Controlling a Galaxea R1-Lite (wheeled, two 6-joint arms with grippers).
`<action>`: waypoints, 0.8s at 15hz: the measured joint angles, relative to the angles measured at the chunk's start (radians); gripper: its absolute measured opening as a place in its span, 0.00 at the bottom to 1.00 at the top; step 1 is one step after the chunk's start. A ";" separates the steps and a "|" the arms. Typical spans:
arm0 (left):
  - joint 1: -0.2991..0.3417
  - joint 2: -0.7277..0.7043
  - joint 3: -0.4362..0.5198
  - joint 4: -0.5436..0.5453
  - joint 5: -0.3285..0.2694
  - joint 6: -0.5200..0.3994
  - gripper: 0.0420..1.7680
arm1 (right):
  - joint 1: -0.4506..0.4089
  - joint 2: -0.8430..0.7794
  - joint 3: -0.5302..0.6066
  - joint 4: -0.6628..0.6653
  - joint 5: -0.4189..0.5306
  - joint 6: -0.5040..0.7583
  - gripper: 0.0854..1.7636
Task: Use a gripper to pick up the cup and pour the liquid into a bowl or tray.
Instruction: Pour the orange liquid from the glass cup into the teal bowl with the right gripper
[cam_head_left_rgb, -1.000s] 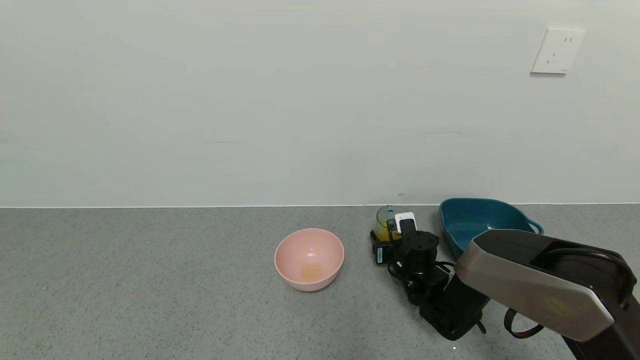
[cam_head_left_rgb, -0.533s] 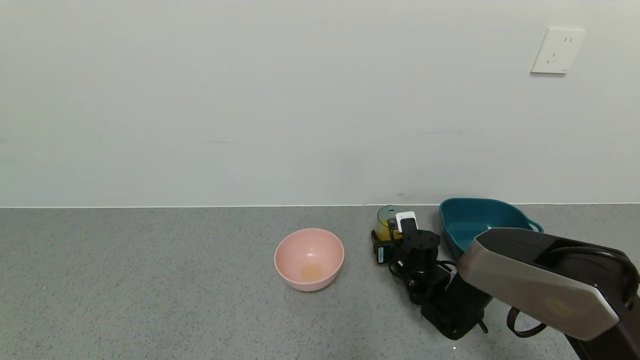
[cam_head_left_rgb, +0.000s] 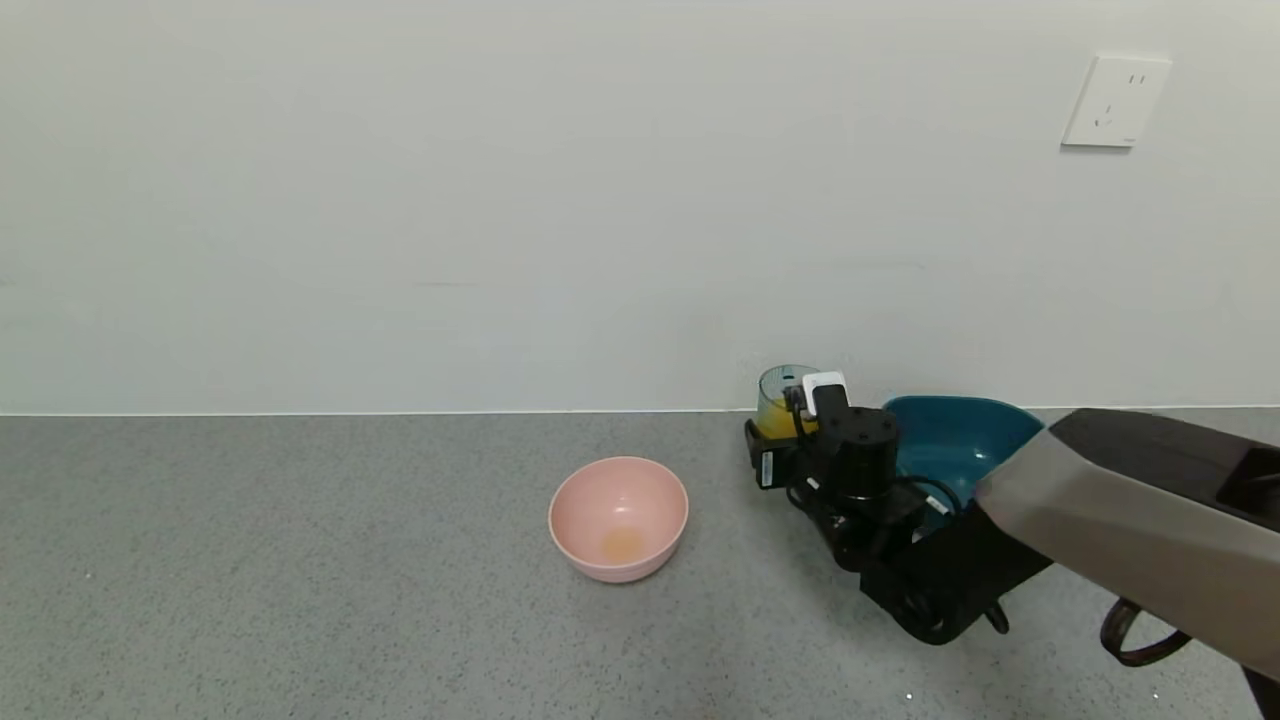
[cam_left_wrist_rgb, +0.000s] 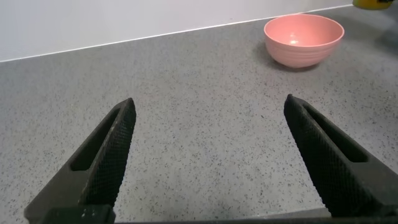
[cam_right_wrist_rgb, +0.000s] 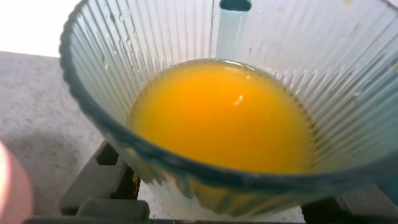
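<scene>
Black right gripper is clamped on the cup, holding it upright off the counter near the far wall, with orange liquid inside. Teal tray lies just right of the cup, so the pour likely means carrying and tipping rightward; pink bowl sits left. Left gripper hangs spread wide and empty, well left.

A grey speckled bench, running up to a white wall. On it, a round pink bowl, near the middle, with a small orange puddle inside. Farther right, close to the wall, a dark teal tray, partly hidden. Bowl and tray well apart, with a held cup between them.
</scene>
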 joint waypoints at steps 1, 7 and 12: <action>0.000 0.000 0.000 0.000 0.000 0.000 0.97 | 0.001 -0.033 0.000 0.026 0.000 0.000 0.77; 0.000 0.000 0.000 0.000 0.000 0.000 0.97 | -0.030 -0.219 0.047 0.136 0.020 -0.001 0.77; 0.000 0.000 0.000 0.000 0.000 0.000 0.97 | -0.128 -0.313 0.144 0.129 0.081 -0.007 0.77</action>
